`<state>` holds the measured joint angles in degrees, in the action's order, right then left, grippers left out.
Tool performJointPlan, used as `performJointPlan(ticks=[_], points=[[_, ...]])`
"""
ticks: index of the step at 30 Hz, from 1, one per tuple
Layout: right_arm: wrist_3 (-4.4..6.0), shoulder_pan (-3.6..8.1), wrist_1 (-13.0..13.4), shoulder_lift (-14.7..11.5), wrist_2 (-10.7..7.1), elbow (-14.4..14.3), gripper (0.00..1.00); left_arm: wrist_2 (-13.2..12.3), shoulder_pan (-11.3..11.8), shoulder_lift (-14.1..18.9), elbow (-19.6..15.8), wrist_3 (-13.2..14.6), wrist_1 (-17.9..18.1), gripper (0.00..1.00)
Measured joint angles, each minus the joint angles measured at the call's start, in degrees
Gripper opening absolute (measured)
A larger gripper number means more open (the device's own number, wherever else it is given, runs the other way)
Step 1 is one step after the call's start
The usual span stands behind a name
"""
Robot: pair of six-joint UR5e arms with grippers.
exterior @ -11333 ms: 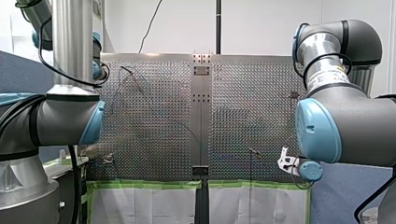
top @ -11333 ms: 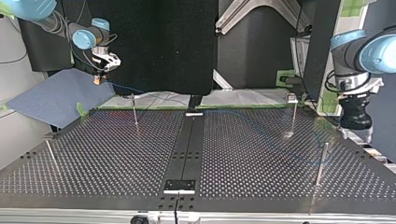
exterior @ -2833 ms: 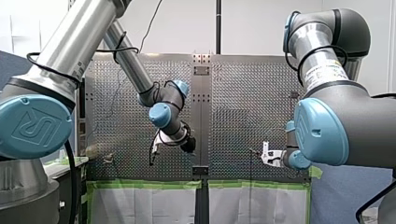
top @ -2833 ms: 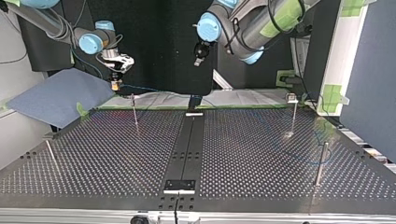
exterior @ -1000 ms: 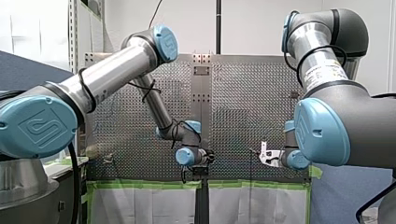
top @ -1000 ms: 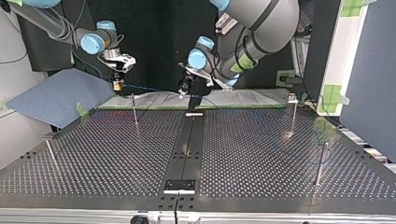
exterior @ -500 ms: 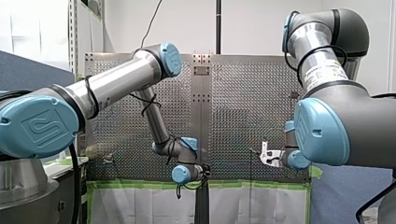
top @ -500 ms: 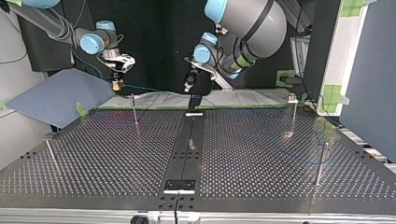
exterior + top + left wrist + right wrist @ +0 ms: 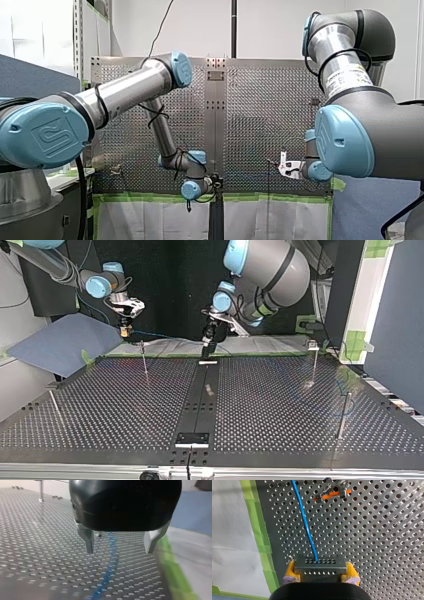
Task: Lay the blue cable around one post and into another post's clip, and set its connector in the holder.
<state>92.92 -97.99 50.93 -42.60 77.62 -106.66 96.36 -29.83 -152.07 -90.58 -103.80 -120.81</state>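
My right gripper (image 9: 320, 573) has its yellow pads (image 9: 290, 572) shut on a grey connector block (image 9: 319, 566). The blue cable (image 9: 305, 525) runs from the block across the perforated table, past an orange clip (image 9: 332, 494) on a post. In the top view my right gripper (image 9: 125, 331) hangs just above a thin post (image 9: 144, 360) at the far left. My left gripper (image 9: 120, 551) is open, its metal fingers (image 9: 88, 540) straddling the blurred blue cable (image 9: 110, 562) just above the table. It hovers by the far end of the centre strip (image 9: 207, 339).
More posts stand at the top view's right (image 9: 314, 362) (image 9: 345, 412) and near left (image 9: 54, 405). Small brackets sit at both ends of the dark centre strip (image 9: 192, 438). Green tape (image 9: 260, 355) and white sheeting edge the far side; a blue mat (image 9: 60, 342) lies at far left.
My left arm has swung its gripper down towards the table edge at the centre strip and turned its wrist. My right arm has moved a little with the connector.
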Motion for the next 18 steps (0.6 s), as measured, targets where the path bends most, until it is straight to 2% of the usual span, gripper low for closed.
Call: performJointPlan(ticks=[8,18], points=[[-0.09,0.01,-0.1,0.0,0.12,0.0,0.00,0.4,0.3,2.7,0.0,0.6,3.4,1.00],[0.00,0.09,0.0,0.0,0.24,0.0,0.00,0.6,0.7,2.9,-0.9,4.6,0.2,1.00]])
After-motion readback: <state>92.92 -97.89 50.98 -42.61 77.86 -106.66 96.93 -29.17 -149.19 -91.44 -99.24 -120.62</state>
